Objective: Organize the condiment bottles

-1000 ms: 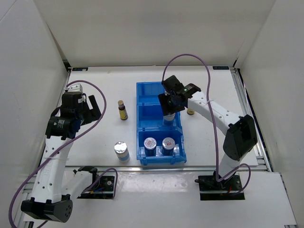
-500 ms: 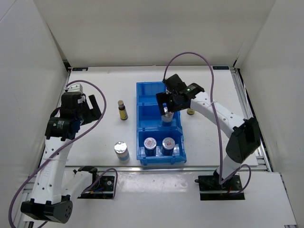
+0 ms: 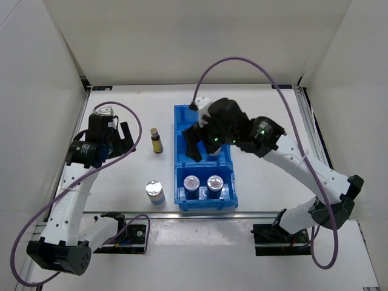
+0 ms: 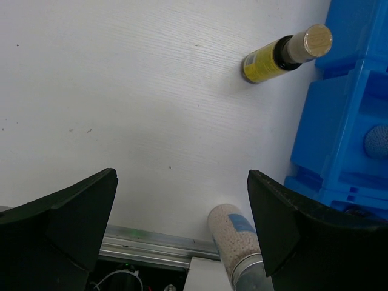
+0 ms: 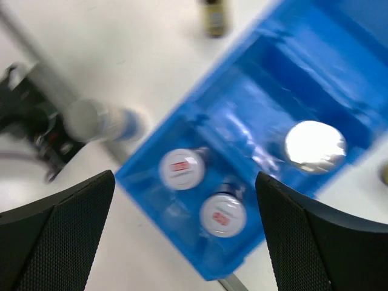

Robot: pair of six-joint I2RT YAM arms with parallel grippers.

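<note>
Bin [image 3: 185,121] stands mid-table [image 3: 133,176]. Two jars [image 3: 191,183] sit side by side in its near compartment. One binned bottle [image 5: 315,144] sits in the middle compartment, beneath my right gripper [image 3: 204,147]. Left of the bin stand the far bottle [image 3: 157,140] and, nearer my bases, the near bottle [image 3: 155,193].

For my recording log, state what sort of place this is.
Likely a robotics lab test cell: plain white walls enclose a table, with left arm and right arm bolted at its edge.

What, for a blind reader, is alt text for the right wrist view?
Blurred look down into a blue bin: two grey jars share one compartment, a silver-capped bottle stands in the next. A clear bottle and a brown bottle sit outside it; open fingers frame the bottom corners.
</note>
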